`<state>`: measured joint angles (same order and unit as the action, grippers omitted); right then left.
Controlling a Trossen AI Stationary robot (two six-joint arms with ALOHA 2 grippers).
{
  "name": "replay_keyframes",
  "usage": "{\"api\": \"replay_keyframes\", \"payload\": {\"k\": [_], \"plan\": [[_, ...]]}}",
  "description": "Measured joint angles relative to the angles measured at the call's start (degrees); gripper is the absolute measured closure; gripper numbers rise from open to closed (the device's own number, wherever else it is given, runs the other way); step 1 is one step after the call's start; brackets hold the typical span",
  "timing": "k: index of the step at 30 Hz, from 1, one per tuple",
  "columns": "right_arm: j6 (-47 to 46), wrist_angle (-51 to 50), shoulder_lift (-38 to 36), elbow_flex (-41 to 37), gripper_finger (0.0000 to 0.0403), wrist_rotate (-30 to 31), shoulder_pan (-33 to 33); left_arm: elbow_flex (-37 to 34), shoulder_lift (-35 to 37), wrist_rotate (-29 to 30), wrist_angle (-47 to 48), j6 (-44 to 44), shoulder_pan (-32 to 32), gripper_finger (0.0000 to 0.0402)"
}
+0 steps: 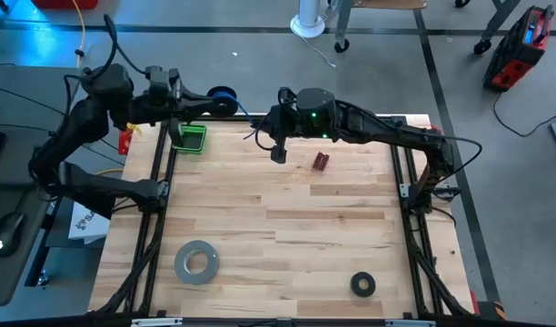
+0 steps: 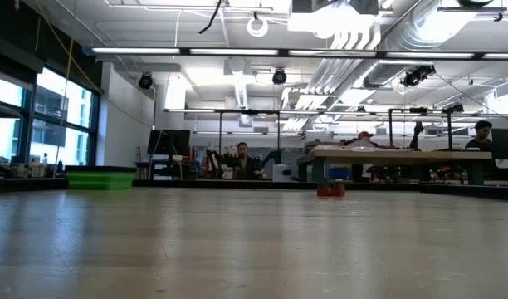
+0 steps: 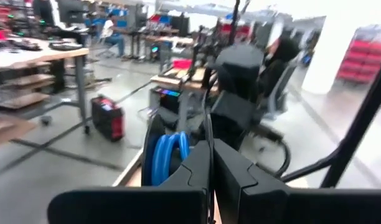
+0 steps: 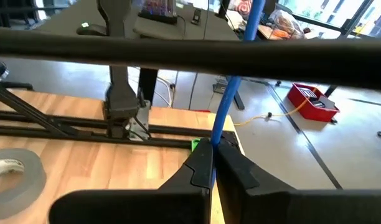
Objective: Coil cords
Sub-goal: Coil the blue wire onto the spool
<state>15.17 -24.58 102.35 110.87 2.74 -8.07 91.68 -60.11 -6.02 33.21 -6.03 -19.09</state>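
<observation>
I saw the right end effector [image 4: 213, 163] pinched tight on the blue cord [image 4: 231, 81] above the bench's [image 1: 287, 236] far edge; the left end effector [image 3: 210, 171] held the spool [image 1: 222, 97], wound with blue cord, at the far-left corner, fingers together.

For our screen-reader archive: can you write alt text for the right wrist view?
The right gripper has its dark jaws shut on a thin blue cord, which runs taut up and away past a black frame bar. Beyond lie the light wooden table, a large grey tape roll and a red toolbox on the floor.
</observation>
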Motion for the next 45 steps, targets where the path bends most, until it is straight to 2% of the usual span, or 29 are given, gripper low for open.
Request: {"api": "replay_keyframes", "payload": {"k": [3, 9, 13, 20, 29, 36, 42, 45], "plan": [[-0.3, 1.1, 0.0, 0.0, 0.0402, -1.4, 0.6, 0.0, -1.4, -2.4, -4.3, -3.0, 0.0, 0.0401], [-1.4, 5.5, 0.0, 0.0, 0.0403, -1.7, 1.8, 0.0, -3.4, -2.6, -10.5, -8.2, 0.0, 0.0401], [-1.4, 8.2, 0.0, 0.0, 0.0403, -1.9, 2.5, 0.0, -4.7, -3.1, -13.1, -15.8, 0.0, 0.0401], [-1.6, 12.9, 0.1, 0.0, 0.0403, -2.3, 3.4, 0.0, -6.9, -8.0, -20.5, -30.2, 0.0, 0.0401], [-1.8, 20.7, 0.4, 0.0, 0.0403, -3.6, 4.5, 0.0, -9.0, -9.4, -20.9, -47.9, 0.2, 0.0401], [-2.7, 23.2, 2.0, -0.1, 0.0403, -4.7, 5.1, 0.1, -9.6, -10.3, -21.7, -55.2, 1.0, 0.0401], [-2.4, 28.7, 3.4, 0.0, 0.0403, -4.9, 5.6, 0.0, -9.6, -15.4, -22.3, -64.0, 1.9, 0.0401], [-1.4, 29.5, 3.5, 0.0, 0.0403, -5.3, 5.7, 0.0, -9.6, -15.8, -21.6, -66.3, 2.9, 0.0401]]}}
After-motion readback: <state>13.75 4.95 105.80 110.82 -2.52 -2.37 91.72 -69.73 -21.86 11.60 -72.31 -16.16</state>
